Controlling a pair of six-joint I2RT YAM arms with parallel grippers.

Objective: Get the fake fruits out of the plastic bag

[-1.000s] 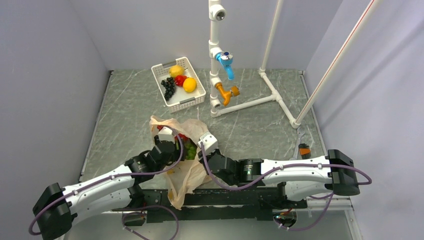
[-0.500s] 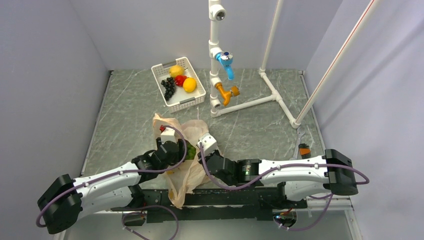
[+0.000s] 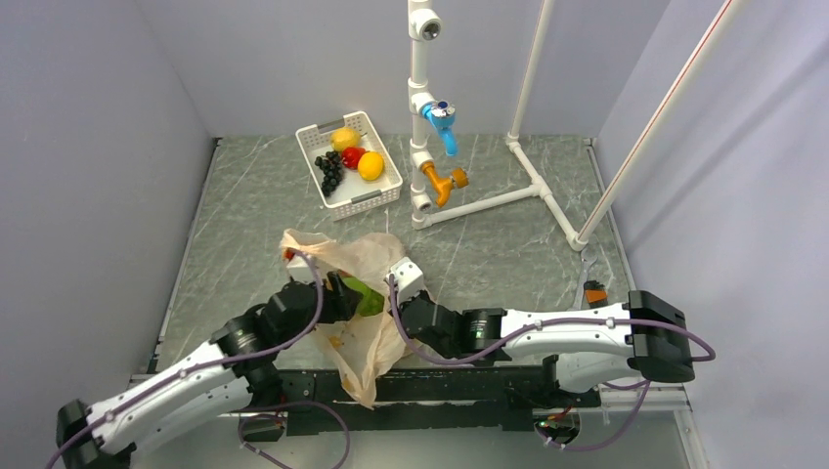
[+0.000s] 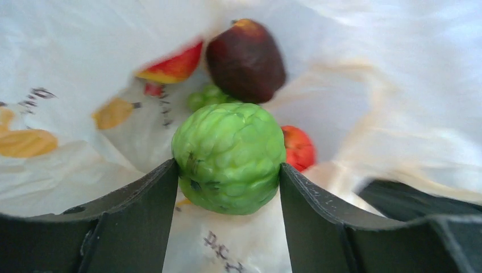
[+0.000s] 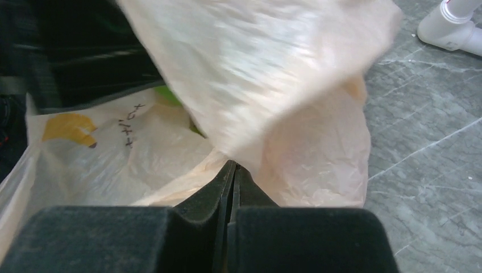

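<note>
A white basket [image 3: 364, 198] with black grapes [image 3: 330, 172] stands near a white pipe frame [image 3: 418, 73].

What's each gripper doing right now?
Left gripper: closed on the round green fruit, inside the plastic bag.
Right gripper: shut, pinching the bag.

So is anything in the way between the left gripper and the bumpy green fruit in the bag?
Nothing visible is. The round, bumpy green plastic fruit sits right between the fingers of the left gripper, touching both. The thin peach-orange plastic bag only surrounds them, and the right gripper is shut on a fold of it.
</note>
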